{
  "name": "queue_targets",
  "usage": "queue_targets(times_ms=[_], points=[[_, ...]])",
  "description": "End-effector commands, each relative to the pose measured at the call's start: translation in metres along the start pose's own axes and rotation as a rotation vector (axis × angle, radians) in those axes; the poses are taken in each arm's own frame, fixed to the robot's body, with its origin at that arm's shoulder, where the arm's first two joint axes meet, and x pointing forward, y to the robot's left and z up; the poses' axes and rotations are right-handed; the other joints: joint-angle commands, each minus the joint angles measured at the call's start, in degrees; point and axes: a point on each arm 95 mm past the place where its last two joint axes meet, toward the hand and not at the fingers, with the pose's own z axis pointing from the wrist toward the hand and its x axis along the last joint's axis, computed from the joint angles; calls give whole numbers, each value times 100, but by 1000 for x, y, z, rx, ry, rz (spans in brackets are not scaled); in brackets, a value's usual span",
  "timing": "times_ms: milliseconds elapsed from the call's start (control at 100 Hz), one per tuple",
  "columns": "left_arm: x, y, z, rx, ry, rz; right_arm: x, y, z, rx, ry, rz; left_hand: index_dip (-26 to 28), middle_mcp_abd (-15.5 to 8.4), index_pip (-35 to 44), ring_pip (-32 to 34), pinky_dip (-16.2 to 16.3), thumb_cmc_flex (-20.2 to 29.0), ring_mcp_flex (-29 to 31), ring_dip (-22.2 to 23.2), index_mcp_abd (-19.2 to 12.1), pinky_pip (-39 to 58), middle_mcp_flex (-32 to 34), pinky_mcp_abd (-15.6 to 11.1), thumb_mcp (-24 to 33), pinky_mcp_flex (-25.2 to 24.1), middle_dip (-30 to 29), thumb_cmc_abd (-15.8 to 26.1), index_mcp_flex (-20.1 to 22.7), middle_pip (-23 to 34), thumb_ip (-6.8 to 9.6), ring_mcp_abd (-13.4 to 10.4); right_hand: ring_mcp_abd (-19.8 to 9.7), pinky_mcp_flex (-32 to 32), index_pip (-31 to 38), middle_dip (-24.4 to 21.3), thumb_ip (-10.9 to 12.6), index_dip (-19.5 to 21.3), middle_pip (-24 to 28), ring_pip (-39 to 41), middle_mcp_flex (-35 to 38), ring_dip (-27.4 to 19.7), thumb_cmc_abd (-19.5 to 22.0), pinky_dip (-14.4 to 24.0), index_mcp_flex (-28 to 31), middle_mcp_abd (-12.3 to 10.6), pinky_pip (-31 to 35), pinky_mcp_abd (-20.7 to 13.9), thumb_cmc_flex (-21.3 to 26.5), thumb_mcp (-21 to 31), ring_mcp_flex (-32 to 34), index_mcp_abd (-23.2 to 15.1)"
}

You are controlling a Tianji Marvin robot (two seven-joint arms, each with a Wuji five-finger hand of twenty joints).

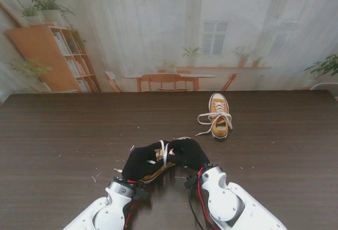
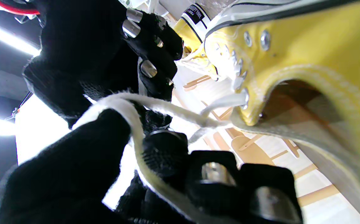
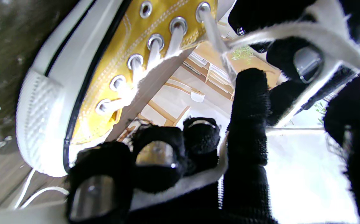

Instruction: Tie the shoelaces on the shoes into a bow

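Dark wood-grain worktop, printed room backdrop behind it. Two yellow shoes on it. Far shoe sits right of centre, well apart from the hands, long axis running away from me; which end is the toe is hard to tell at this size. Its laces are tied in a bow, an end spilling left onto the worktop.

Near shoe is mostly hidden under both hands, long axis roughly left-nearer to right-farther; only a strip of sole shows in the stand view. Right wrist view shows its white toe cap and eyelet row, shoe tilted on its side.

Left hand and right hand meet over it, touching. Both have fingers curled closed on the white lace: the left has it draped over a finger and pinched, the right has a strand running across its fingers. Lace runs taut to the top eyelets. No bow visible on this shoe yet.
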Motion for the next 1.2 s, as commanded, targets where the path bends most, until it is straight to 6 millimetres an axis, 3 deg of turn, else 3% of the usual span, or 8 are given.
queue_targets(times_ms=[0,270,430,450,660,820,1010,1190], points=[[4,3,0,-13,7,3,0,1,-1,18,3,-9,-23,-65,40,109,-77,-146,120,-33,-882,1413,371,-722,59,104,-56,-125,125,20,28,-257,110,55,-20,-72,-158,150,-51,-71,-129,-119,-101,-100,124,-5,786,120,-106,40,92,-128],[6,5,1,-15,12,49,0,-2,-2,33,-9,-19,-23,-80,42,110,-84,-139,122,-34,-858,1420,371,-770,59,107,-54,-145,132,17,43,-294,101,13,58,-132,-180,281,-177,-468,-471,-339,-406,-222,245,-34,473,188,107,164,98,-98],[6,6,1,-18,19,67,0,-3,-2,44,-23,-21,-23,-90,41,111,-88,-156,121,-35,-862,1423,369,-778,56,107,-52,-148,129,16,47,-300,77,-273,365,-214,-759,-62,-264,-672,-909,-425,-672,-271,185,-40,184,213,409,165,-257,-167],[6,6,1,-18,20,69,0,-3,-2,45,-24,-20,-23,-93,41,112,-88,-153,121,-35,-863,1423,370,-779,59,107,-53,-152,129,14,48,-300,70,-353,638,-257,-896,-336,-263,-708,-988,-397,-735,-186,150,-41,130,194,514,175,-339,-191],[6,7,1,-17,22,85,1,-5,-2,43,-31,-14,-20,-92,49,114,-94,-142,122,-35,-878,1422,372,-806,81,110,-49,-152,151,18,58,-313,31,-656,1192,-320,-1194,-405,-257,-783,-1282,-372,-1027,-69,-12,-35,23,115,917,254,-624,-268],[6,7,1,-20,26,87,4,-6,-3,47,-51,29,-18,-103,54,115,-97,-161,121,-35,-884,1425,370,-828,88,110,-49,-152,163,19,58,-324,22,-884,1633,-349,-1222,-407,-267,-823,-1459,-356,-1204,2,-159,-38,-39,62,1330,256,-814,-379],[6,8,1,-20,25,83,6,-7,-3,55,-77,88,-18,-118,54,116,-99,-185,121,-35,-872,1427,370,-832,70,109,-50,-110,160,16,50,-324,45,-1191,1937,-379,-1064,-380,-281,-867,-1619,-337,-1304,84,14,-14,-111,42,1909,518,-1025,-251],[7,8,0,-15,19,76,10,-7,-4,56,-96,130,-20,-119,48,116,-101,-199,121,-35,-870,1428,369,-833,35,109,-51,-80,147,14,41,-324,150,-1452,2139,-419,-856,-10,-194,-899,-1801,-300,-953,254,92,50,-170,107,2246,653,-1239,84]])
